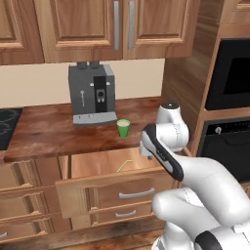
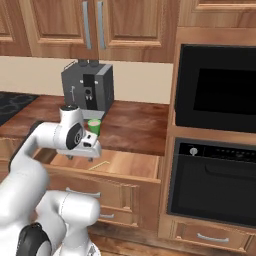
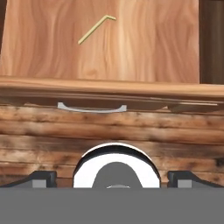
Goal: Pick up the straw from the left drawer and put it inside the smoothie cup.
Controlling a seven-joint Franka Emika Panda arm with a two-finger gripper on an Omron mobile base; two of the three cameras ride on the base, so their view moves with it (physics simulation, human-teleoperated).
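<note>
Above the left drawer [image 3: 105,94], hand [image 3: 112,177] spread, empty.

1. Gripper [image 3: 112,177]: fingertips cut off by the hand view's bottom edge; jaw state cannot be told.
2. Left drawer [image 1: 112,188]: right end hidden behind the arm, beside the gripper.

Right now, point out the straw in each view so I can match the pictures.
Left base view: straw low centre, on the open left drawer's floor.
Right base view: straw left of centre, same drawer floor.
Hand view: straw near the top.
Shared landmark: the drawer's silver handle.
</note>
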